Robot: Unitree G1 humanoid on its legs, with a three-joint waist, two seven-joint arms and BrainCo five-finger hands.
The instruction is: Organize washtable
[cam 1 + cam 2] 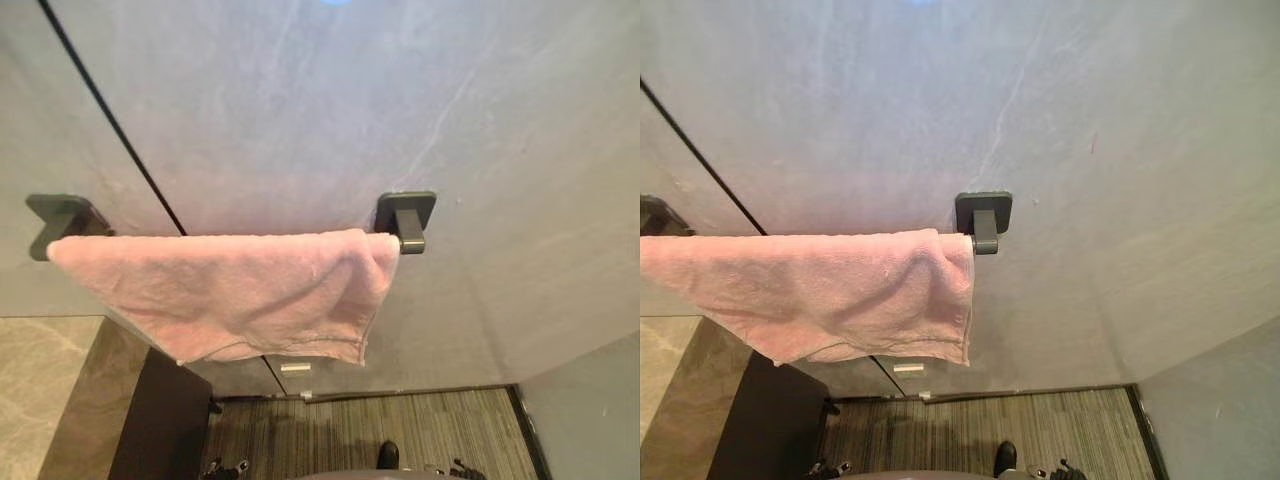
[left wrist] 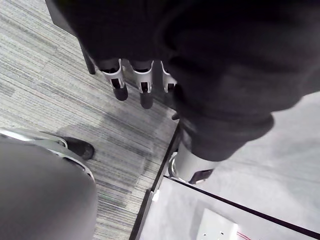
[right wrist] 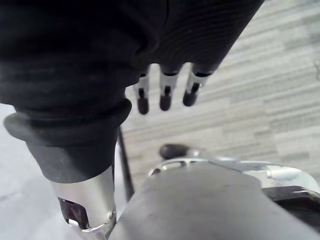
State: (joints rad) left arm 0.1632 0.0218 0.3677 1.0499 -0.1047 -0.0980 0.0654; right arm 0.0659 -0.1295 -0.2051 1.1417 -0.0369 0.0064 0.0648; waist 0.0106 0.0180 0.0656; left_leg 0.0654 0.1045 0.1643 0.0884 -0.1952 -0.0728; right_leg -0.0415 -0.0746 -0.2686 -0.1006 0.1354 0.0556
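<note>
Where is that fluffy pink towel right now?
In the head views the pink terry towel hangs draped over the dark towel rail on the grey stone wall, left of centre, above the striped grey carpet.

No words or numbers can be read. A small white socket box sits low on the wall [image 1: 330, 120] under the pink towel [image 1: 230, 290].
</note>
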